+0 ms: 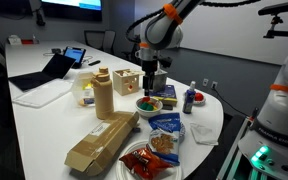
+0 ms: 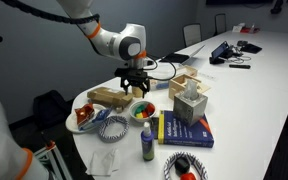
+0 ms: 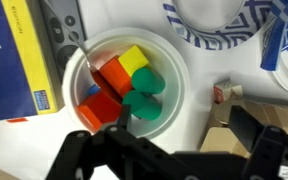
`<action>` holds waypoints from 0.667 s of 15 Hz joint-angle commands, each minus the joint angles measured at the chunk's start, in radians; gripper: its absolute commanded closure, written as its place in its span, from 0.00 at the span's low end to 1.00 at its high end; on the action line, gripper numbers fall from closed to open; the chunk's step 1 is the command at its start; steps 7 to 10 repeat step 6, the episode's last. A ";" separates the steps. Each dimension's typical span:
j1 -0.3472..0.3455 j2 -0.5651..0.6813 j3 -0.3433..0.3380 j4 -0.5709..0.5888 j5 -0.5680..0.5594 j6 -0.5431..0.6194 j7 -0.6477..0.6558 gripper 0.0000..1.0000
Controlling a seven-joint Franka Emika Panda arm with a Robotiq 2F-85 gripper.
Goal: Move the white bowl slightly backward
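Note:
The white bowl point(image 3: 180, 92) holds red, orange, yellow and green blocks. It stands near the table's end in both exterior views point(image 1: 147, 104) point(image 2: 142, 111). My gripper point(image 3: 184, 125) hangs right over it and is open. Both fingers hang above the bowl, not down inside it. In the exterior views the gripper point(image 1: 150, 88) point(image 2: 136, 90) points straight down at the bowl.
A yellow and blue book point(image 3: 14, 60) lies against the bowl on one side and a blue-patterned plate point(image 3: 216, 22) on another. Brown cardboard point(image 3: 224, 140), a plate of red food point(image 1: 144, 160), a blue bottle point(image 1: 189, 98) and a tissue box point(image 2: 189, 100) crowd around.

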State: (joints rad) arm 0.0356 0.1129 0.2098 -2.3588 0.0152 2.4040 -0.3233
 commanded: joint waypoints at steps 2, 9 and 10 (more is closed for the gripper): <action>0.041 -0.100 -0.042 0.033 -0.107 -0.104 0.065 0.00; 0.058 -0.116 -0.046 0.057 -0.157 -0.110 0.068 0.00; 0.058 -0.116 -0.046 0.057 -0.157 -0.110 0.068 0.00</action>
